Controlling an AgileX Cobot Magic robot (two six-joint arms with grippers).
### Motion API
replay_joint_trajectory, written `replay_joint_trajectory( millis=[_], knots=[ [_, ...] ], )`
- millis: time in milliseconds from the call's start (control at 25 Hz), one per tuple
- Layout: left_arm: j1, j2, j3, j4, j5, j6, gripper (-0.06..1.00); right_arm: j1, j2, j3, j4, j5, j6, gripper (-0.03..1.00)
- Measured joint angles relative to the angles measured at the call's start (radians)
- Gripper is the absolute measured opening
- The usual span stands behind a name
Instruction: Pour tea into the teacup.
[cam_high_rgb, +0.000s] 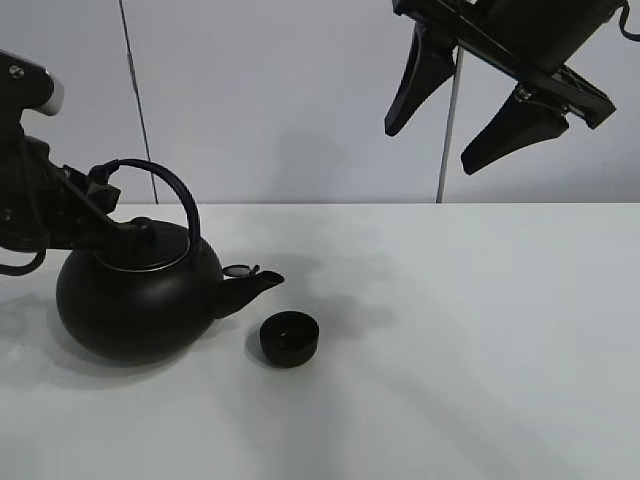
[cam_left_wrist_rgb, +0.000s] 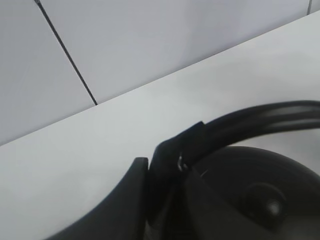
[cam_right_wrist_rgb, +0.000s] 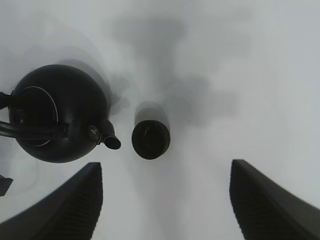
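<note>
**Desk:** Caption check: where's the cup (cam_high_rgb: 289, 338) placed rel. to the kettle (cam_high_rgb: 135, 295)?

**Photog:** Cup is seen upright on the white table (cam_high_rgb: 480, 350), just beside the spout (cam_high_rgb: 252, 284) and not touching it. It's found at approx. 6 o'clock from the spout tip in the high view, and between 3 and 4 o'clock from the kettle's belly. The spout's axis is pointed to 3 o'clock, so the lip is judged not quite over the cup's mouth.

**Desk:** Which arm's nearer?

**Photog:** L gripper (cam_high_rgb: 103, 205), by far. Its jaws are clamped narrow on the handle (cam_high_rgb: 170, 182) at the 9 o'clock foot, w/ the arm laid low and near-level. The kettle appears set flat, untilted. R gripper (cam_high_rgb: 432, 147) is hung high at approx. 1 o'clock from the cup, well apart. Its jaws are part-open, nothing is held, and the fingers are pointed down.

**Desk:** Next move?

**Photog:** Prob. a lift is called for, then a tip toward 3 o'clock once the spout is brought over the cup.
</note>
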Motion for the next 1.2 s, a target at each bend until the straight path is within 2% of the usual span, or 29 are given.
replay_joint_trajectory(
  millis=[760, 920, 1200],
  knots=[
    [0.000, 0.001, 0.000, 0.002, 0.022, 0.108, 0.11, 0.000, 0.000, 0.000, 0.000, 0.000, 0.000, 0.49],
    [0.000, 0.001, -0.013, -0.023, 0.044, 0.135, 0.11, 0.000, 0.000, 0.000, 0.000, 0.000, 0.000, 0.49],
    [0.000, 0.001, -0.039, -0.028, 0.067, 0.142, 0.11, 0.000, 0.000, 0.000, 0.000, 0.000, 0.000, 0.49]
  ],
)
